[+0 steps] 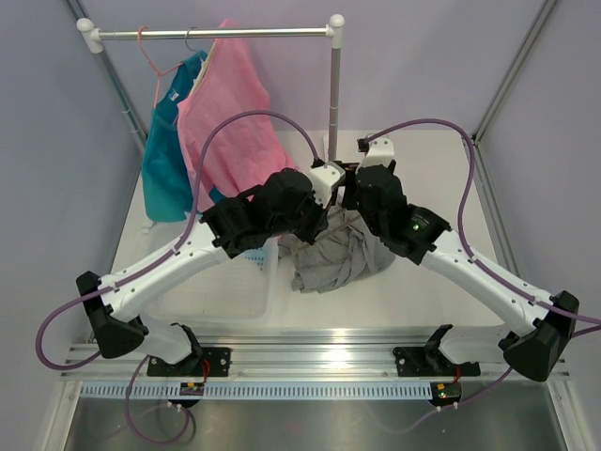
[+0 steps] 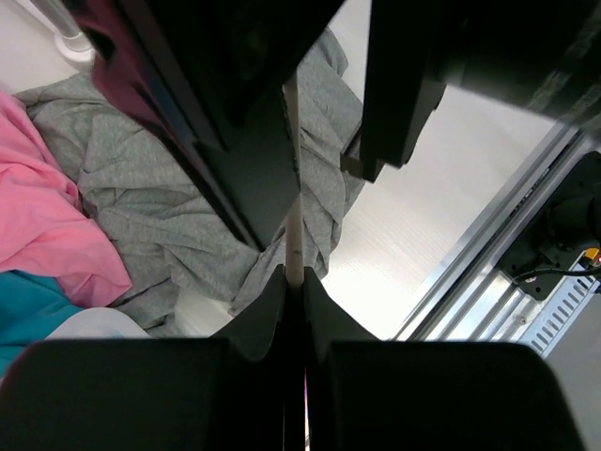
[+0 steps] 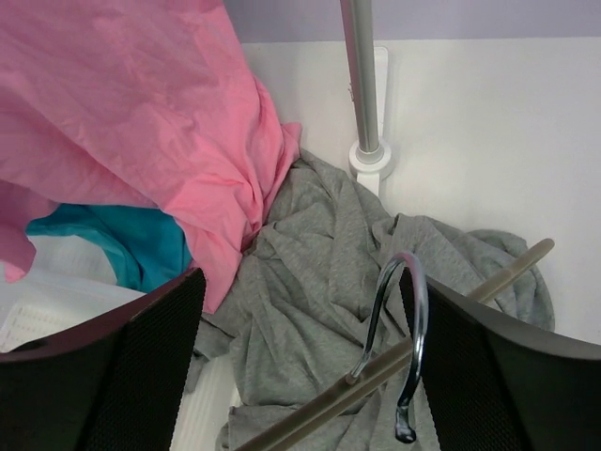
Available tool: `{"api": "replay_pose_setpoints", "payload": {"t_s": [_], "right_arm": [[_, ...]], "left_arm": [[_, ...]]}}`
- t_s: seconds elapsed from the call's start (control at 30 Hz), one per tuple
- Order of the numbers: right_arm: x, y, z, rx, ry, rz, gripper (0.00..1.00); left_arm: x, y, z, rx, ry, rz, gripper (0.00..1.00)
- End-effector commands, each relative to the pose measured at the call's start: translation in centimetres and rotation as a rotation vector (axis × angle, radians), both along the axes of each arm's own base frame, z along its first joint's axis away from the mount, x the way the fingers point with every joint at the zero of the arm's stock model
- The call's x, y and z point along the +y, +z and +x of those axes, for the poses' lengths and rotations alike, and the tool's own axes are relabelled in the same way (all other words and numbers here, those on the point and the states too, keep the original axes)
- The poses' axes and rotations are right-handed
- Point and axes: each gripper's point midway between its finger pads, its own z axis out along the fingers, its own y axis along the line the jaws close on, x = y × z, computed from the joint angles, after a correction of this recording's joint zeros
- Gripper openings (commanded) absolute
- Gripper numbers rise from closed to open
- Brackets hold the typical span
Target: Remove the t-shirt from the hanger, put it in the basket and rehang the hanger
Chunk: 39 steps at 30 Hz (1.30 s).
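The grey t-shirt (image 1: 333, 254) lies crumpled on the table between the two arms; it also shows in the left wrist view (image 2: 141, 197) and the right wrist view (image 3: 310, 272). My left gripper (image 2: 294, 277) is shut on a thin greyish-brown bar of the hanger (image 2: 293, 188), held above the shirt. My right gripper (image 3: 302, 282) is open; the hanger's silver hook (image 3: 413, 310) and its bar (image 3: 376, 385) sit between its fingers, close to the right finger (image 3: 507, 366). In the top view both grippers meet over the shirt's far edge, and the arms hide part of the hanger.
A clothes rail (image 1: 216, 34) at the back carries a pink garment (image 1: 230, 103) and a teal-blue garment (image 1: 169, 160) on a pink wire hanger (image 1: 150, 56). Its post (image 1: 333, 94) stands just behind the grippers. A white basket (image 1: 225, 282) sits left of the shirt.
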Motion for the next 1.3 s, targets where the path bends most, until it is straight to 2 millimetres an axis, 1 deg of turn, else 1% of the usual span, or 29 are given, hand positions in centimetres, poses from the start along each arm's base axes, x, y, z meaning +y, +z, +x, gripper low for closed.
{"api": "replay_pose_setpoints", "payload": {"t_s": [0.0,0.03,0.07,0.13,0.17,0.2,0.27,0.33,0.37,0.4,0.47,0.5,0.53,0.6,0.63,0.67,0.7,0.77,0.83,0.87,0.93,0.97,1.0,1.1,1.2,1.27], "right_arm": [[0.2,3.0,-0.8,-0.057,0.040,0.085,0.99],[0.2,3.3,-1.1,-0.066,0.054,0.091,0.99],[0.1,3.7,-1.7,-0.076,0.076,0.100,1.00],[0.0,4.3,-2.3,-0.092,0.103,0.108,0.99],[-0.1,4.4,-2.5,-0.100,0.118,0.095,0.99],[-0.1,5.1,-3.1,-0.113,0.148,0.101,1.00],[-0.2,5.5,-3.9,-0.120,0.192,0.082,0.99],[-0.3,6.5,-5.2,-0.146,0.254,0.081,0.99],[0.0,7.6,-6.2,-0.167,0.309,0.100,1.00],[0.0,7.6,-6.7,-0.159,0.333,0.094,1.00],[0.2,8.3,-7.5,-0.168,0.381,0.083,1.00],[0.6,8.9,-8.2,-0.173,0.430,0.082,1.00],[0.6,8.8,-8.7,-0.168,0.460,0.062,1.00],[1.1,9.4,-10.1,-0.180,0.540,0.068,0.99],[1.2,9.7,-10.5,-0.196,0.568,0.066,0.99],[1.6,10.1,-11.7,-0.207,0.632,0.085,0.99],[1.7,10.4,-12.0,-0.216,0.645,0.095,0.98],[1.6,11.0,-12.2,-0.218,0.642,0.127,0.89],[1.4,11.2,-11.9,-0.213,0.611,0.142,0.77],[1.4,11.2,-11.7,-0.211,0.603,0.143,0.67],[1.5,10.9,-11.6,-0.202,0.600,0.139,0.61],[1.6,10.8,-11.5,-0.197,0.598,0.136,0.56],[1.6,10.5,-11.4,-0.184,0.595,0.132,0.55],[1.6,9.8,-11.0,-0.162,0.579,0.124,0.55],[1.7,9.5,-10.5,-0.147,0.555,0.126,0.60],[1.3,9.3,-9.6,-0.135,0.498,0.114,0.61]], "left_arm": [[0.2,2.5,-0.3,-0.057,-0.003,-0.087,0.00],[0.5,1.9,-0.4,-0.053,-0.001,-0.075,0.00],[1.0,2.4,-0.7,-0.065,-0.001,-0.087,0.00],[1.5,2.0,-1.3,-0.060,-0.014,-0.085,0.00],[1.8,2.5,-1.7,-0.069,-0.028,-0.100,0.00],[1.9,2.6,-2.3,-0.062,-0.051,-0.111,0.00],[2.5,3.1,-3.0,-0.067,-0.066,-0.132,0.00],[2.9,3.4,-3.4,-0.071,-0.066,-0.144,0.00],[3.3,3.5,-3.7,-0.074,-0.069,-0.151,0.00],[3.2,3.5,-4.2,-0.063,-0.094,-0.160,0.00],[3.3,3.6,-4.9,-0.056,-0.120,-0.172,0.00],[3.3,3.8,-5.6,-0.048,-0.151,-0.186,0.00],[3.4,3.8,-5.9,-0.045,-0.166,-0.190,0.00],[3.6,3.9,-6.8,-0.038,-0.199,-0.203,0.00],[3.8,3.9,-6.9,-0.041,-0.202,-0.205,0.00],[4.0,3.9,-6.8,-0.046,-0.188,-0.205,0.00],[4.2,3.8,-6.8,-0.047,-0.180,-0.204,0.00],[4.5,4.0,-6.8,-0.052,-0.169,-0.210,0.00],[4.5,4.2,-6.9,-0.050,-0.169,-0.218,0.00],[4.5,4.2,-7.0,-0.048,-0.173,-0.219,0.00],[4.4,4.2,-7.0,-0.045,-0.173,-0.221,0.00],[4.5,4.3,-6.9,-0.048,-0.169,-0.221,0.00],[4.5,4.2,-6.9,-0.049,-0.168,-0.219,0.00],[4.5,4.1,-6.7,-0.049,-0.160,-0.215,0.00],[4.3,4.2,-6.6,-0.047,-0.159,-0.216,0.00],[4.3,4.3,-6.7,-0.046,-0.160,-0.222,0.00]]}}
